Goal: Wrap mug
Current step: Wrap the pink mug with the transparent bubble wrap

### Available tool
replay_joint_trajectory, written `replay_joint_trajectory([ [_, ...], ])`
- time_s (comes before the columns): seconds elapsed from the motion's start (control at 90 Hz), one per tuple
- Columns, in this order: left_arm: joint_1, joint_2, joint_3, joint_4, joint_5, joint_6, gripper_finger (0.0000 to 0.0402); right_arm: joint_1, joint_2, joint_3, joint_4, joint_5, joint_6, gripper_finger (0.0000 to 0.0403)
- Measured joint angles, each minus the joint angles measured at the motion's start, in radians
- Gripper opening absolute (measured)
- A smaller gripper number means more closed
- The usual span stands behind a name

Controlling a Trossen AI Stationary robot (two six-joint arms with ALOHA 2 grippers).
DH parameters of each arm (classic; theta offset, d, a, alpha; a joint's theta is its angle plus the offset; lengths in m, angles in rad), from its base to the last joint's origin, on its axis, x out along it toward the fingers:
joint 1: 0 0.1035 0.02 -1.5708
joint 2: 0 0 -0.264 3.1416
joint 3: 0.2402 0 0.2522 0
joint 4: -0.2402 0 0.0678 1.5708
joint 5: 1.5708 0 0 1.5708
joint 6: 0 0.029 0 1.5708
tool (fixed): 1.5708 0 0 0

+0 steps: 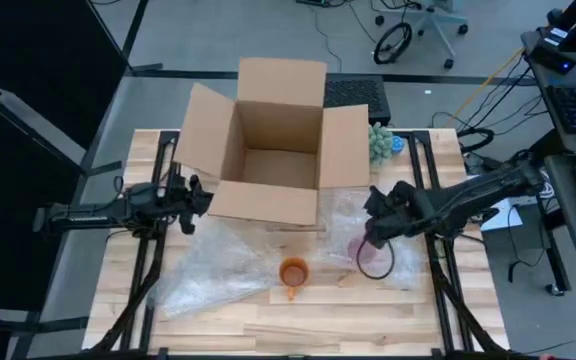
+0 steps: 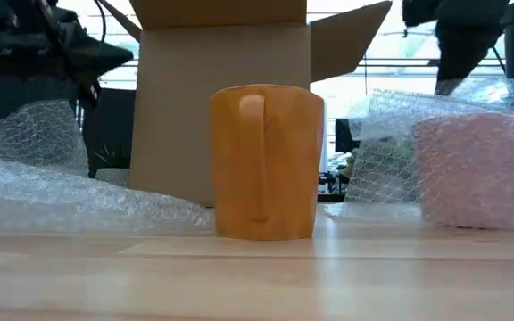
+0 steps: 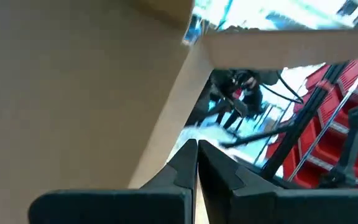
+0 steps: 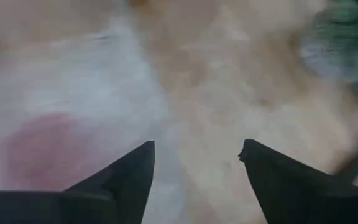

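Note:
An orange mug (image 1: 293, 271) stands upright on the wooden table, its handle toward the near edge; the low view shows the mug (image 2: 266, 160) at centre. A pink mug (image 1: 362, 247) stands to its right under a crumpled sheet of bubble wrap (image 1: 353, 215), and the low view shows this covered mug (image 2: 467, 169) too. A second bubble wrap sheet (image 1: 208, 265) lies flat at the left. My right gripper (image 4: 197, 149) hangs open just above the pink mug and touches nothing. My left gripper (image 3: 197, 152) is shut beside the cardboard box's (image 1: 273, 150) left front corner. My left gripper's shut fingertips (image 3: 188, 158) stand level at the box's left front corner (image 1: 215, 192), coming from the table's left. I cannot tell whether they touch the cardboard.
The open cardboard box takes up the table's far middle, its flaps spread outward. A green bumpy object (image 1: 380, 142) sits behind its right flap. Bare wood (image 1: 298, 325) runs along the near edge in front of the mugs.

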Motion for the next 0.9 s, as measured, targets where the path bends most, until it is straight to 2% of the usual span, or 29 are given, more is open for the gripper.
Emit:
replay_joint_trajectory([
  [0.122, -0.009, 0.000, 0.000, 0.024, 0.000, 0.000, 0.0000, 0.052, -0.077, 0.000, 0.092, -0.008, -0.034, 0.0230],
  [0.244, -0.030, 0.006, 0.000, 0.059, 0.000, 0.000, 0.0000, 0.131, -0.087, 0.000, 0.261, -0.040, -0.134, 0.0226],
  [0.367, -0.062, 0.016, 0.000, 0.092, 0.004, 0.000, 0.0000, 0.214, -0.029, 0.002, 0.361, -0.087, -0.163, 0.0224],
  [0.478, -0.090, 0.027, 0.000, 0.100, 0.007, 0.000, 0.0000, 0.248, 0.062, 0.001, 0.274, -0.089, -0.164, 0.0224],
  [0.578, -0.114, 0.043, 0.000, 0.100, 0.007, 0.000, 0.0000, 0.231, 0.133, 0.000, 0.113, -0.014, -0.129, 0.0223],
  [0.656, -0.132, 0.058, 0.000, 0.100, 0.006, 0.000, 0.0000, 0.195, 0.170, 0.000, 0.058, 0.044, -0.116, 0.0223],
  [0.9, -0.184, 0.112, 0.000, 0.100, -0.034, 0.000, 0.0000, 0.041, 0.239, 0.000, 0.197, 0.018, -0.307, 0.0223],
])
